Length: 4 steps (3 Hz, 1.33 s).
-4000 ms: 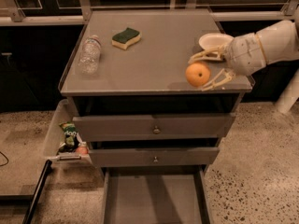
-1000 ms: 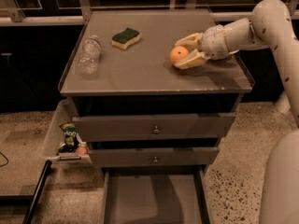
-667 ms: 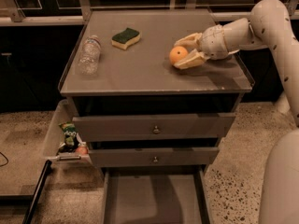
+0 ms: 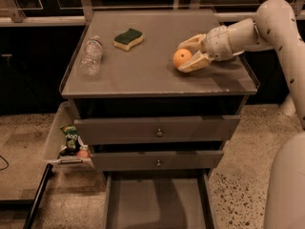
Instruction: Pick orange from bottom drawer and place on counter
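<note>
The orange (image 4: 181, 58) is seen resting on the counter (image 4: 143, 78), right of the middle and well back from the front edge. The gripper (image 4: 186, 57) is set around it from the right, low over the grey top. Whether the fruit is pinched or merely flanked cannot be told.

The white arm (image 4: 248, 30) is brought in from the right edge. It is bent sharply at a rounded joint near the top right corner, and the forearm is then stretched leftward and slightly down across the counter's right rim. The wrist is held almost level, with the gripper pointing left.

On the left part of the counter a clear plastic bottle (image 4: 91, 55) is laid on its side, and a green-topped sponge (image 4: 128, 38) is placed behind it, toward the middle; both are well apart from the orange.

Below, two drawers with small knobs (image 4: 157, 131) are shut. The bottom drawer (image 4: 157, 204) is pulled out toward the camera, its flat floor bare. At the cabinet's left side a tray (image 4: 56, 132) is hung, holding a green snack packet (image 4: 71, 137) and a small reddish round item (image 4: 83, 153).
</note>
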Each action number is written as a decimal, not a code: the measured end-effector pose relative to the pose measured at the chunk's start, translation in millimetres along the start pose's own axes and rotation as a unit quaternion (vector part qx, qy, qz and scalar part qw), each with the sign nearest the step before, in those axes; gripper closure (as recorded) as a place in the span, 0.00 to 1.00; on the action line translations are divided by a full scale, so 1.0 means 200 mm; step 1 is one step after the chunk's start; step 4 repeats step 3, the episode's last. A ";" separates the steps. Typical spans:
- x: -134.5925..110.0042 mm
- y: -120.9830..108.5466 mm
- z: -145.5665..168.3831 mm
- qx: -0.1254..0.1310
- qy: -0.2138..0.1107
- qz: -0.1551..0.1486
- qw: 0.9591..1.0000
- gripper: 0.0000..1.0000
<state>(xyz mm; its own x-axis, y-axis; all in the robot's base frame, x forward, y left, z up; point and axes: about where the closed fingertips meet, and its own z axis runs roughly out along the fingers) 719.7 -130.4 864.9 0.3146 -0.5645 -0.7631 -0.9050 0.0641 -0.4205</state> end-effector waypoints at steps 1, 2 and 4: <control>0.00 0.00 0.00 0.000 0.000 0.000 1.000 0.11; 0.00 0.00 0.00 0.000 0.000 0.000 1.000 0.00; 0.00 0.00 0.00 0.000 0.000 0.000 1.000 0.00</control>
